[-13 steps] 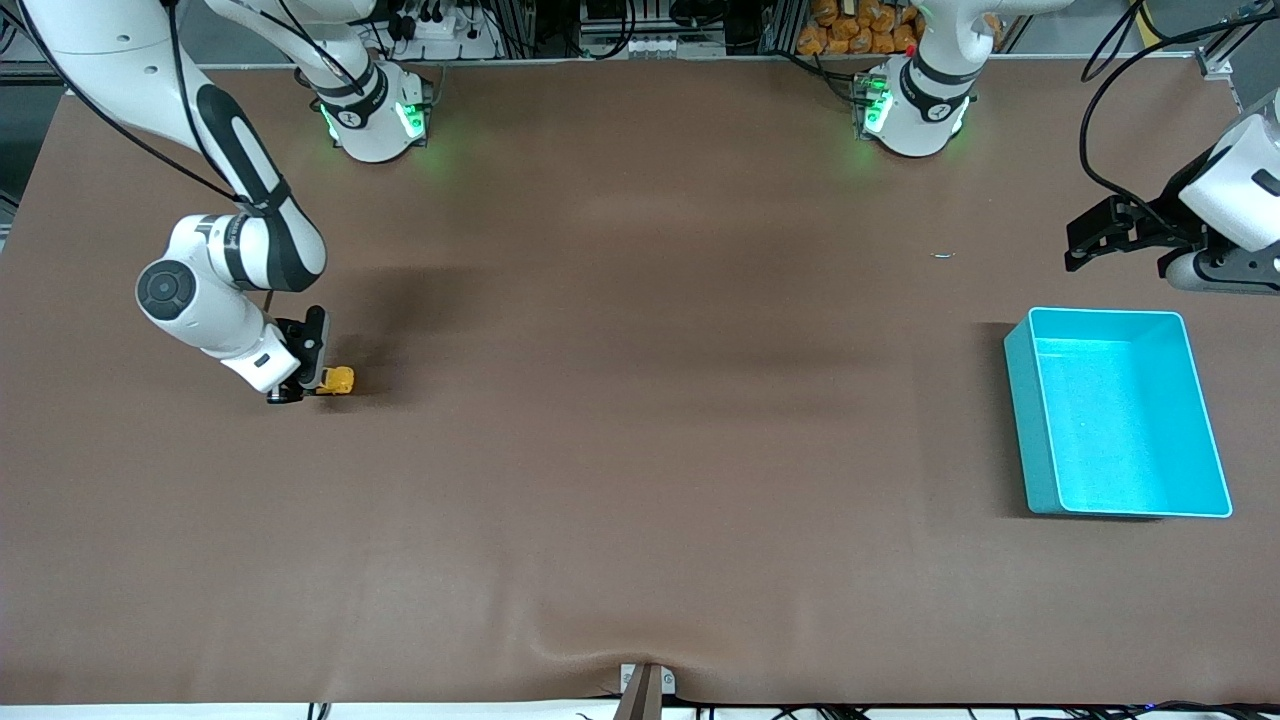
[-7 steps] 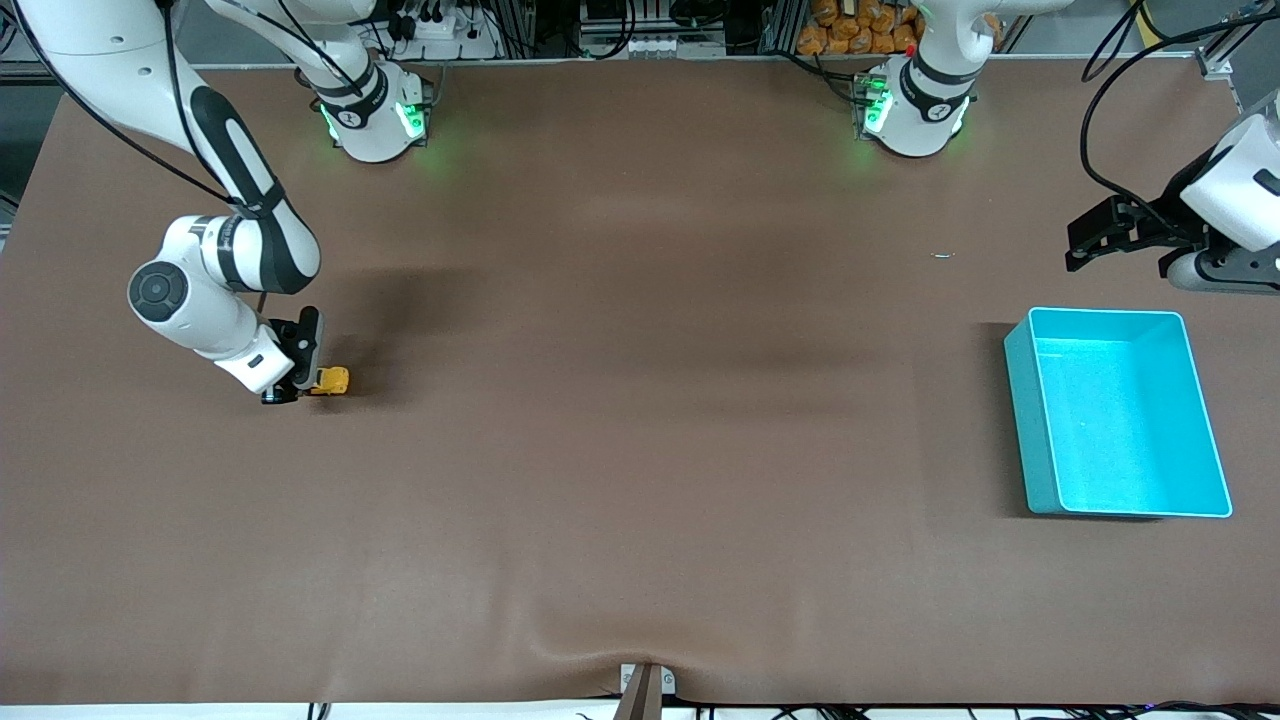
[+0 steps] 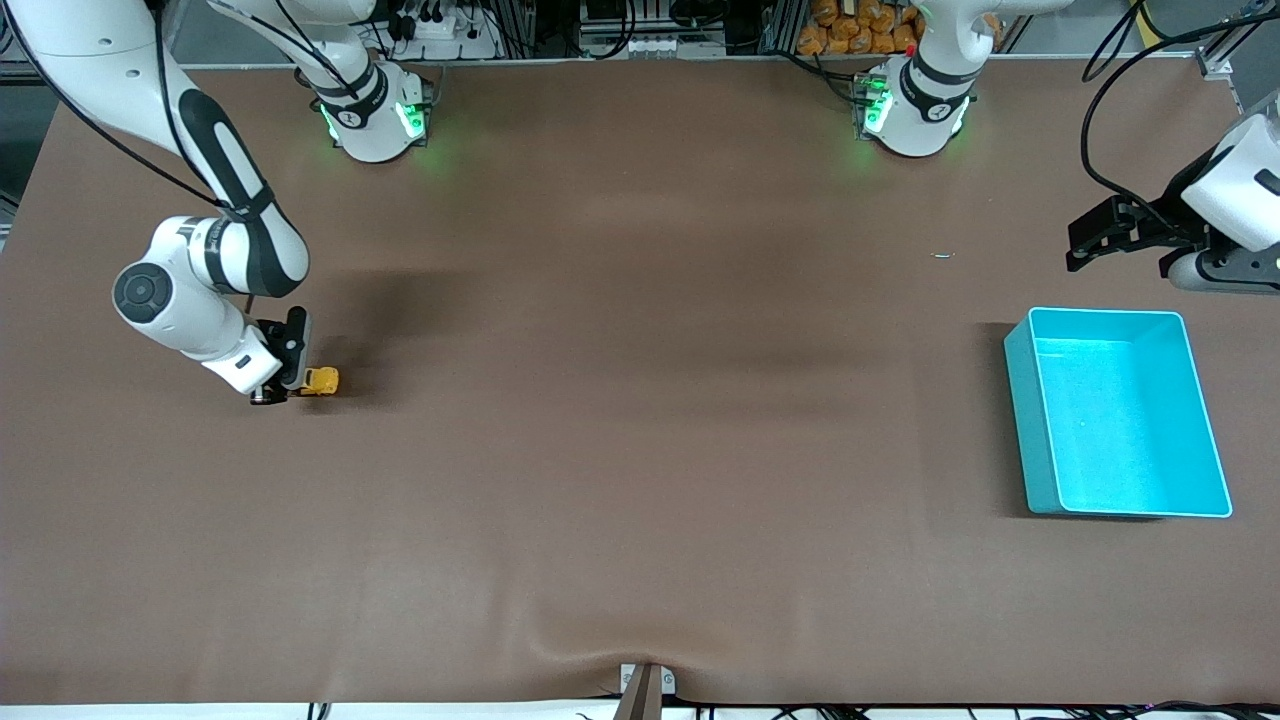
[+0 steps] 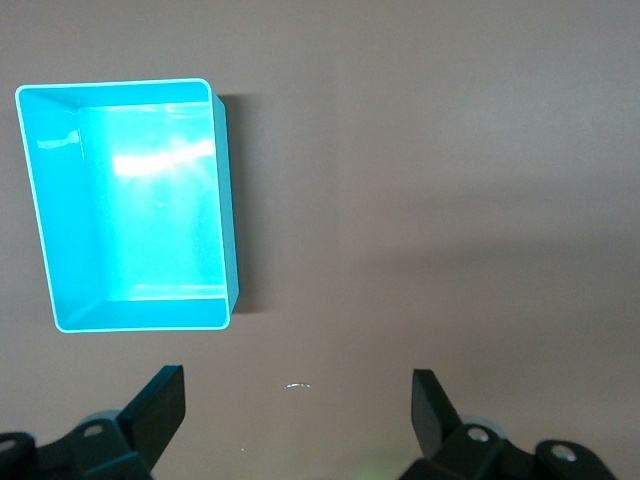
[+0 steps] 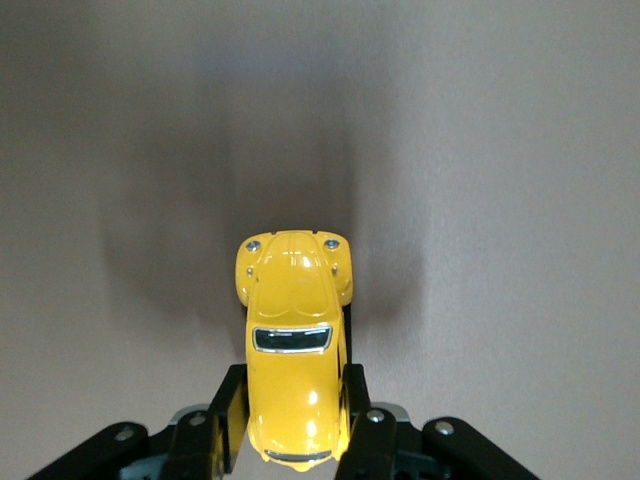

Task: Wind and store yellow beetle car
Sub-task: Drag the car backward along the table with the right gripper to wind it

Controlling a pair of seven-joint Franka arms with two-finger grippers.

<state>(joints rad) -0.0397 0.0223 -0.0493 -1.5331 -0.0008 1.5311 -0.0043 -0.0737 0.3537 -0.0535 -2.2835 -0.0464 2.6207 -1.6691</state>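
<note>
So, quick rundown:
Car: the tiny rounded yellow beetle car point(image 3: 322, 381) point(image 5: 293, 340) sits on the brown table mat point(image 3: 640, 450), well apart from the teal plastic bin point(image 3: 1040, 480) point(image 4: 225, 200), at the right arm's end.
Right gripper point(image 3: 290, 385) point(image 5: 290, 425): clamped on the car's sides.
Left gripper point(image 3: 1085, 240) point(image 4: 295, 400): waits spread wide, over the mat near the bin.

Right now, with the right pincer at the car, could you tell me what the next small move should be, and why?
Probably drag the car a little more toward the right arm's end of the table to wind it. The right pincer is shut on its sides, the car sits low on the table, and it has crept that way over the last second. The bin is at the left arm's end, where the left pincer waits open.
</note>
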